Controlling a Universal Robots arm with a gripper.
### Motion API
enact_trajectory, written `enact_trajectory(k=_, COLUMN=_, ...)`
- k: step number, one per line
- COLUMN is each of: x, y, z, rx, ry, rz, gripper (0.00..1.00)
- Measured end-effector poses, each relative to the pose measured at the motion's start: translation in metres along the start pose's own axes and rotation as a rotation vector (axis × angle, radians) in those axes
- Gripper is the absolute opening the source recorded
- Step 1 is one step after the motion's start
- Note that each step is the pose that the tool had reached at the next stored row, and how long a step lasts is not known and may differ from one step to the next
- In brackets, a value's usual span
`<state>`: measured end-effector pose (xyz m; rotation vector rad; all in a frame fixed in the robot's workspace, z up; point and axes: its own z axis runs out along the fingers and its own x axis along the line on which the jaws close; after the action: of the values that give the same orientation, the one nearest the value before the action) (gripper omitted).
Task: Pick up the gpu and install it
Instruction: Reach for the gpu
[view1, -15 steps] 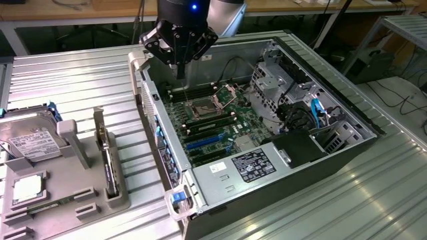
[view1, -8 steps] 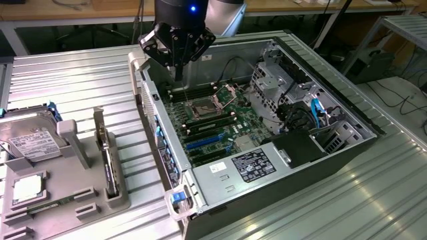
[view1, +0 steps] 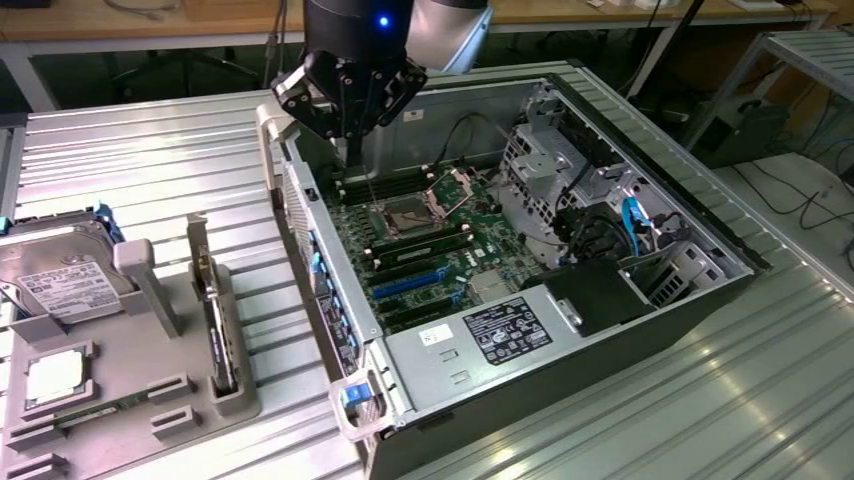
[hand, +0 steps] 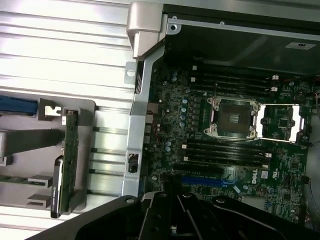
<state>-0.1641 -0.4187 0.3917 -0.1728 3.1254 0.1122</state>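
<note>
The gpu stands on edge in a slot of the grey holder at the exterior view's left. The wrist view catches its green board edge and black shroud, gpu. My gripper hangs over the far left corner of the open computer case, above the motherboard and well away from the gpu. Its fingers are shut with nothing between them. In the wrist view the black gripper body sits over the blue expansion slot.
A silver hard drive with a white label and a small square processor chip also sit in the holder. Inside the case are the open CPU socket, drive cages and cables. Everything rests on a ribbed metal table.
</note>
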Motion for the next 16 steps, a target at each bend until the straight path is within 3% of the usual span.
enact_trajectory(k=16, x=0.0094, y=-0.0097, z=-0.0005, rx=-0.0022, ry=0.0066, rz=-0.093, gripper=0.11)
